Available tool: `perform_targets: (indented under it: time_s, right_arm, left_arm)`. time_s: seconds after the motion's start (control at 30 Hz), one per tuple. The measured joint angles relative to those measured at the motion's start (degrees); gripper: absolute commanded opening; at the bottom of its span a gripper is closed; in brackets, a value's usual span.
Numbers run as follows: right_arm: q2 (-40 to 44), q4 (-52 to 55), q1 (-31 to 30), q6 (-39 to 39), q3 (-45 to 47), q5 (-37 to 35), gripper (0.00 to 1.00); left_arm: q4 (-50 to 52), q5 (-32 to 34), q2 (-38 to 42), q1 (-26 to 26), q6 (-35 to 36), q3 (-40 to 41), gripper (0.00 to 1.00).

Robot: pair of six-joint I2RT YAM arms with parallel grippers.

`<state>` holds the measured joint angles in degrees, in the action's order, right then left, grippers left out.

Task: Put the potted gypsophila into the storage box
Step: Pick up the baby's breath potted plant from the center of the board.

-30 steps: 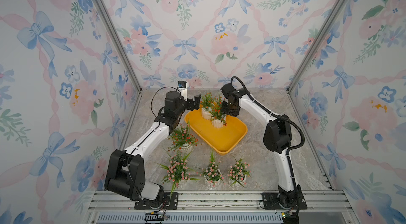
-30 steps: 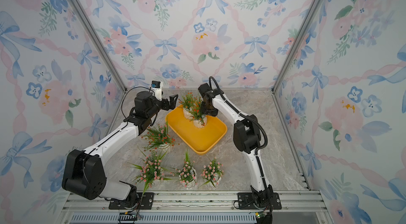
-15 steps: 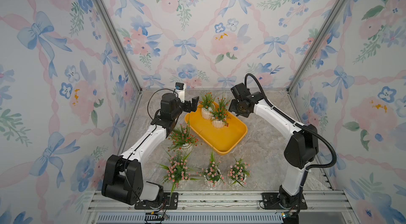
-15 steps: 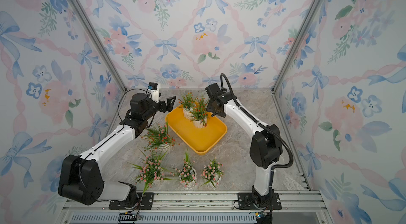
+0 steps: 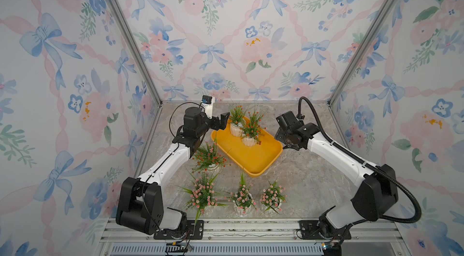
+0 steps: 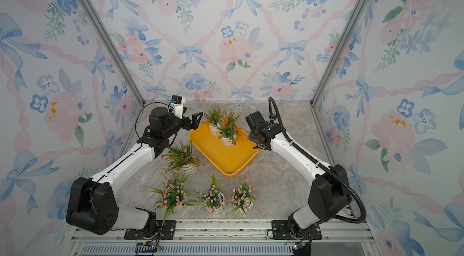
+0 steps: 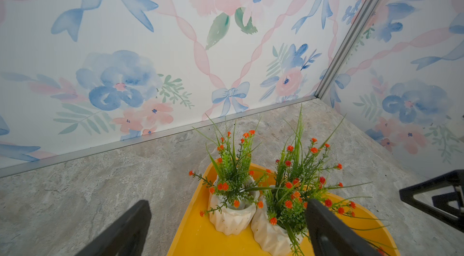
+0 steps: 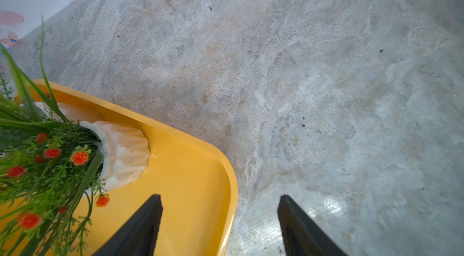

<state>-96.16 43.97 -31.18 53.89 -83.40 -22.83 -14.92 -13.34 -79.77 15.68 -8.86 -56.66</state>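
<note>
Potted gypsophila [image 5: 248, 129] stand two together in the far end of the storage box [image 5: 248, 158]. Their white pots touch, and both are upright with orange-red blossoms. A third orange-red plant [image 5: 209, 158] stands on the tabletop [image 5: 313, 179] just beside the box's left side. Three pink plants [image 5: 242, 195] form a row along the near edge, well apart from the box.

My left arm rises from its base at the near left corner. Its white forearm stretches toward the back wall, and the wrist turns inward. That leaves my left gripper [image 5: 222, 121] roughly level, pointing across at the box's far left corner. Its jaws are spread wide with nothing between them. In the left wrist view the two boxed plants stand ahead of the fingers [image 7: 135, 217], ungripped.

My right arm comes from the near right corner with the elbow raised and the long white link reaching back and inward. The wrist bends so that my right gripper [image 8: 220, 195] points down at the box's right rim. Its jaws are apart and empty. One finger [image 8: 140, 227] hangs over the yellow floor of the box and the other over bare tabletop, with the rim running between them. The nearest pot sits off to one side, clear of both.
</note>
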Motion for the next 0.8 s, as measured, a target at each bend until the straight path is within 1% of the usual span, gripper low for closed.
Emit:
perform_targets:
  time_s: [0.1,0.2,0.33,0.43,0.53,0.63,0.8]
  right_arm:
    - [4.5,1.4,-0.8,0.4,3.2,0.0,0.76]
    - [11.5,3.5,-2.6,1.5,8.7,0.6,0.76]
    - [22.9,6.1,-6.8,5.2,18.9,1.3,0.76]
    - [31.4,7.5,-10.7,8.6,25.9,1.6,0.76]
    - [38.0,8.7,-14.6,12.1,30.7,1.4,0.75]
    - [41.2,10.6,-18.6,15.8,33.0,0.6,0.75]
    - [40.9,13.4,-25.0,19.3,33.4,-0.1,0.75]
  left_arm:
    - [0.0,0.0,0.1,0.7,-1.0,0.0,0.98]
    - [0.1,-0.8,0.6,2.0,-3.0,0.0,0.98]
    - [1.4,-2.0,3.5,5.1,-5.1,0.3,0.98]
    - [2.9,-4.2,5.9,7.6,-6.0,1.0,0.98]
    - [4.4,-6.3,8.3,9.9,-6.9,3.0,0.98]
    - [5.9,-8.0,10.5,11.1,-8.2,5.4,0.98]
    - [7.7,-8.7,15.8,12.1,-9.8,9.6,0.98]
